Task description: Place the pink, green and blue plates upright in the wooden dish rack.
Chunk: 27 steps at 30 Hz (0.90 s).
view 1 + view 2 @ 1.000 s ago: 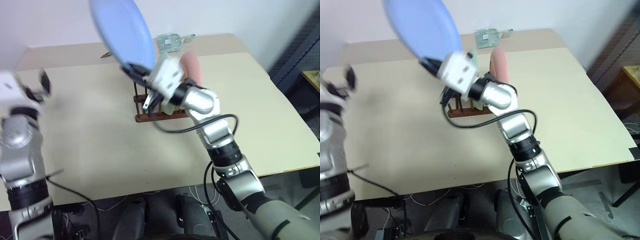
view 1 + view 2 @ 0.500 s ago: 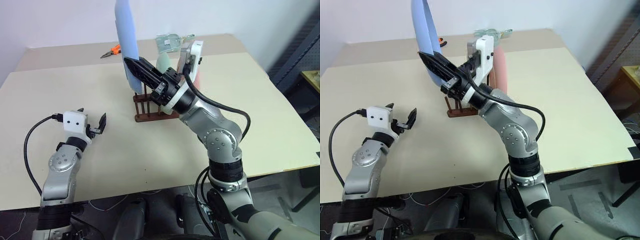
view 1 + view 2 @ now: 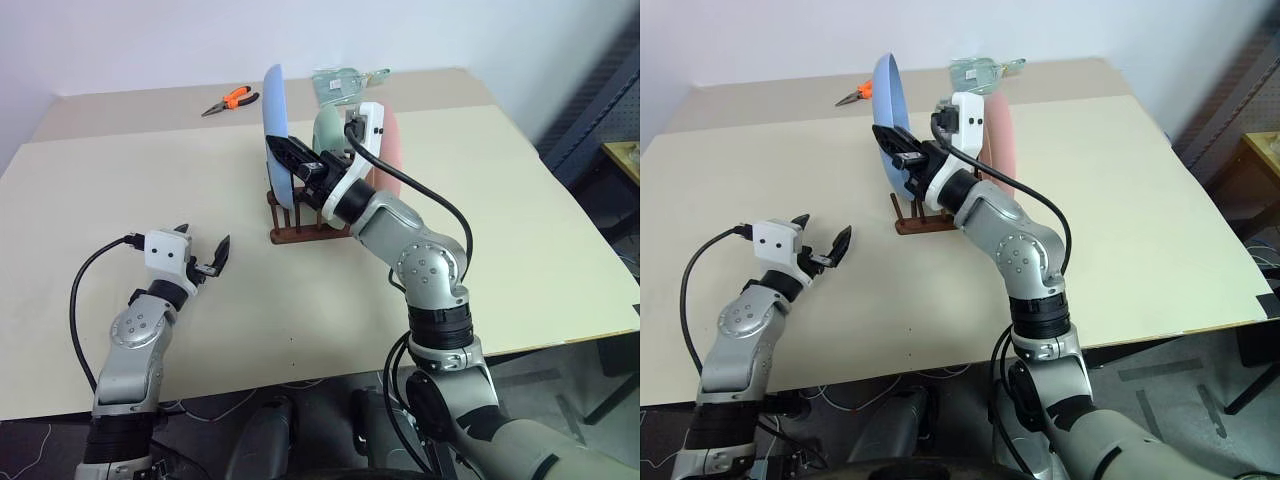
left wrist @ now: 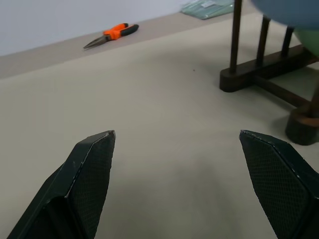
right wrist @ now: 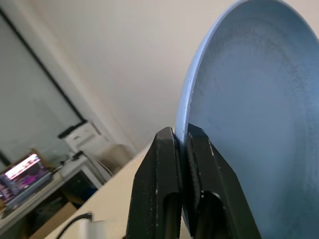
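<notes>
No writing, label, brand, number or sign can be read on anything in these views.

beige table [image 3: 180, 170]: rack [image 3: 305, 222], pliers [image 3: 226, 100], clear packet [image 3: 342, 82].

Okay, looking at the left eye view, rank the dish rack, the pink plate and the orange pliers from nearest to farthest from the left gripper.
From the left gripper:
1. wooden dish rack, on the table toward the robot's right.
2. pink plate, upright at the rack's far right end.
3. orange pliers, near the table's far edge.

Even, soft light; sharp frames.
</notes>
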Each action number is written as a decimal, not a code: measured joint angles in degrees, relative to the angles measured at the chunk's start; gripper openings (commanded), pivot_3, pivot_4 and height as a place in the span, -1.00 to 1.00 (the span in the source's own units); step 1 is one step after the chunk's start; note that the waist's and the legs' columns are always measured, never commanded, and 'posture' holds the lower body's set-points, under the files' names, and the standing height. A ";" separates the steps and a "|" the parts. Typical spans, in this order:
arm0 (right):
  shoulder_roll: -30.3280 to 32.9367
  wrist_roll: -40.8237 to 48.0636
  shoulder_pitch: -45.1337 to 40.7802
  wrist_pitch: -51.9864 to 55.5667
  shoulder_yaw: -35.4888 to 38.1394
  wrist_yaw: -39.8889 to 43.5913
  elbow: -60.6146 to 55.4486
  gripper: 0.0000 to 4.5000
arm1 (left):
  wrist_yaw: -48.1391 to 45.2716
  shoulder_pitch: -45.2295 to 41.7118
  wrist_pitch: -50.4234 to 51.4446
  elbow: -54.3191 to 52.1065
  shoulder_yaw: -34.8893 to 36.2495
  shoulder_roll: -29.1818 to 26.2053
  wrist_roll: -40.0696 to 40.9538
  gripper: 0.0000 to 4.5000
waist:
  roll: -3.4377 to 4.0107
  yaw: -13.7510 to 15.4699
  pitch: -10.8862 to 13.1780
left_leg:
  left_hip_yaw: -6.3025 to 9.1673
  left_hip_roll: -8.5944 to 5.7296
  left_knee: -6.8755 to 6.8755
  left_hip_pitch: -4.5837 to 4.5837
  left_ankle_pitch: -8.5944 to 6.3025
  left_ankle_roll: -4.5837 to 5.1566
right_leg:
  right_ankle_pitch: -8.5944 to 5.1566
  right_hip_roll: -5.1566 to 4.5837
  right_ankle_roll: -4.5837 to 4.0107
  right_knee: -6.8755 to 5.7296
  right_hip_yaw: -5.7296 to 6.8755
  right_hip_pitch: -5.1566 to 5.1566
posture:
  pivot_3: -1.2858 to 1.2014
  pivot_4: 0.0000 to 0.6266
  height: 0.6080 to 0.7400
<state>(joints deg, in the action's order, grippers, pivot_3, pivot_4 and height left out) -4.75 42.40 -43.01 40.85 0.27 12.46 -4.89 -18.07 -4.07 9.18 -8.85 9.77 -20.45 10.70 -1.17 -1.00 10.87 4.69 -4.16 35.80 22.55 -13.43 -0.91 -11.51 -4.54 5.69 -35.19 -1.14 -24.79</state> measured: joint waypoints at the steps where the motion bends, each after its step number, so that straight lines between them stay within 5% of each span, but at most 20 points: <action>1: 0.04 -0.17 -0.41 0.02 0.06 0.00 0.60 -0.56 | -0.26 0.01 0.00 -0.10 -0.03 0.10 0.00 0.84 | 0.00 0.00 0.00 | 0.00 0.00 0.00 0.00 0.00 0.00 | 0.00 0.00 0.00 0.00 0.00 0.00 | 0.03 -0.52 0.96; 8: 1.14 -4.20 -3.41 -1.57 -0.68 0.94 2.96 0.98 | -0.73 0.01 0.00 -0.48 -0.41 0.60 -0.05 0.84 | 0.01 0.00 0.00 | 0.00 0.00 0.00 0.00 0.00 0.00 | 0.00 0.01 0.00 0.00 0.01 0.00 | 0.03 -0.52 0.96; 18: 10.86 -19.20 -8.48 -12.95 -7.06 8.22 2.75 0.98 | -0.59 1.24 0.17 -1.92 -1.28 0.84 -0.06 0.84 | 0.01 0.02 0.01 | -0.01 -0.01 0.02 0.02 0.00 0.00 | -0.01 0.01 0.01 0.02 0.04 0.01 | 0.03 -0.52 0.96; 24: 26.86 -23.56 -7.69 -20.41 -1.75 15.49 -1.78 0.98 | -0.20 1.38 0.17 -2.46 -1.24 0.87 -0.20 0.84 | -0.02 0.51 0.00 | 0.05 -0.05 0.22 0.18 -0.03 0.06 | -0.01 -0.06 0.02 0.19 0.16 0.12 | 0.03 -0.52 0.96; 27: 36.23 -23.80 -0.14 -21.26 4.80 18.29 -1.85 0.98 | -0.26 1.15 -0.08 -1.94 -1.66 0.88 -0.62 0.84 | -0.06 0.91 -0.03 | 0.10 -0.05 0.22 0.18 -0.07 0.13 | -0.12 -0.09 -0.11 0.33 0.25 0.25 | 0.03 -0.52 0.96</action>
<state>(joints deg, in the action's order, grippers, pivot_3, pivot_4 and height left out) 31.48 18.60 -43.15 19.58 5.06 30.75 -6.74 -18.32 -2.92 9.10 -10.79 8.11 -19.57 10.08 -1.23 -0.09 10.85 4.78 -4.21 36.03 22.73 -13.50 -0.78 -11.63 -4.63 5.58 -34.86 -0.89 -24.54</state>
